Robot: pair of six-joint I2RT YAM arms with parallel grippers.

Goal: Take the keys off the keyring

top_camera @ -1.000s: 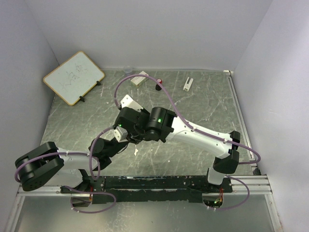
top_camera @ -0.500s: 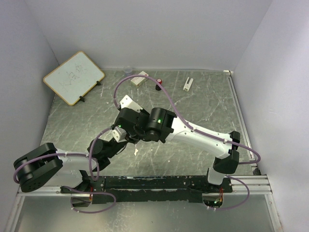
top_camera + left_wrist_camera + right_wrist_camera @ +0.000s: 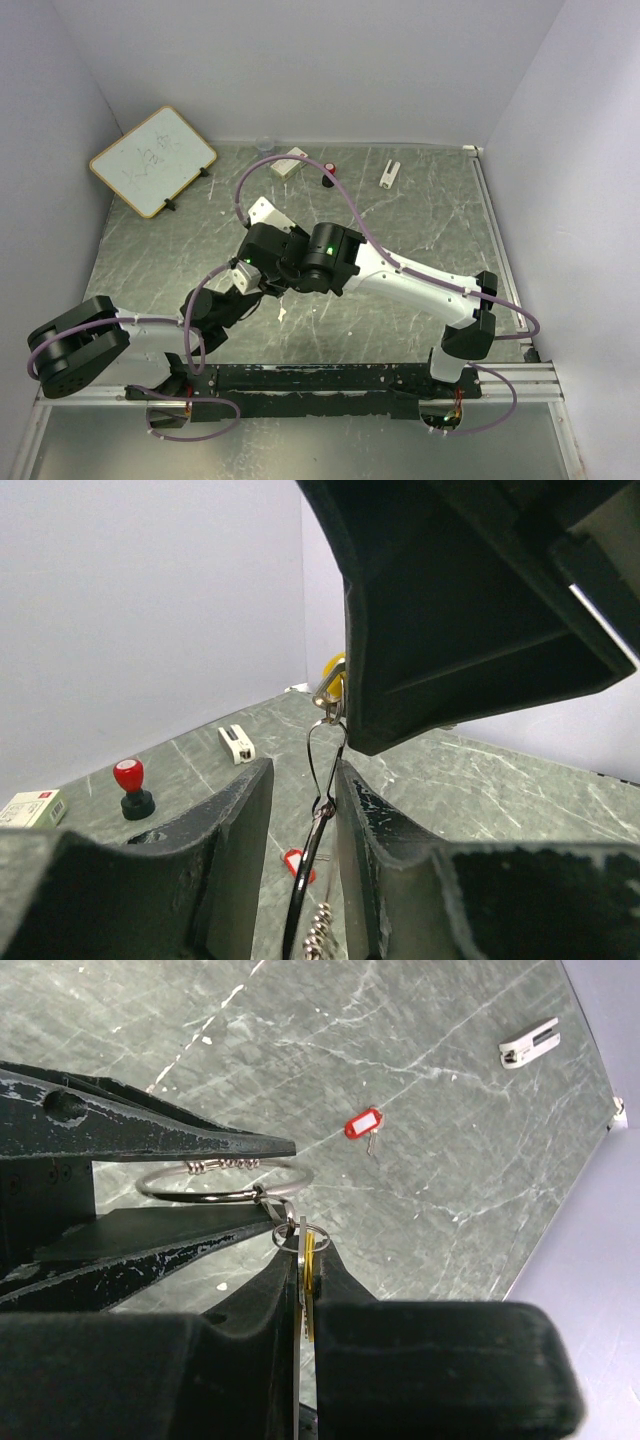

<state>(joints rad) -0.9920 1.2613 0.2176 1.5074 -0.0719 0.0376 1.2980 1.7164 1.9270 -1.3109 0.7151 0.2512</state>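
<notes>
**Ring between the left jaws, yellow key pinched in the right**

Both wrists meet near the middle of the table (image 3: 450,1160), the left arm reaching in from 7 o'clock and the right from 4 o'clock. From above they hide the work, so I go by the wrist views.

The right gripper (image 3: 305,1250) is clamped tight on the yellow-headed key (image 3: 309,1270), blade edge-on between its fingers. The left gripper (image 3: 303,775) is partly open. The keyring (image 3: 220,1165) stands edge-on in its gap, perhaps brushing one finger, and I judge it not yet pinched.

How I would do this step:
- Bring the left fingers in on the wire's plain arc, clear of the wound section at the ring's 12 o'clock in the right wrist view. My guess is that a pinch there would jam the split shut.
- Keep the right clamp firm, then walk the small link (image 3: 285,1232) round the coil instead of tugging straight out.
- Go slowly. The wire is thin and could twist out of a loose grip.

The keyring is a thin, bright silver loop, and the link joins it to the key at its 4 o'clock. A red-tagged key (image 3: 362,1124) lies flat on the table at the ring's 2 o'clock, well apart from it, so I take that one as already off.
</notes>
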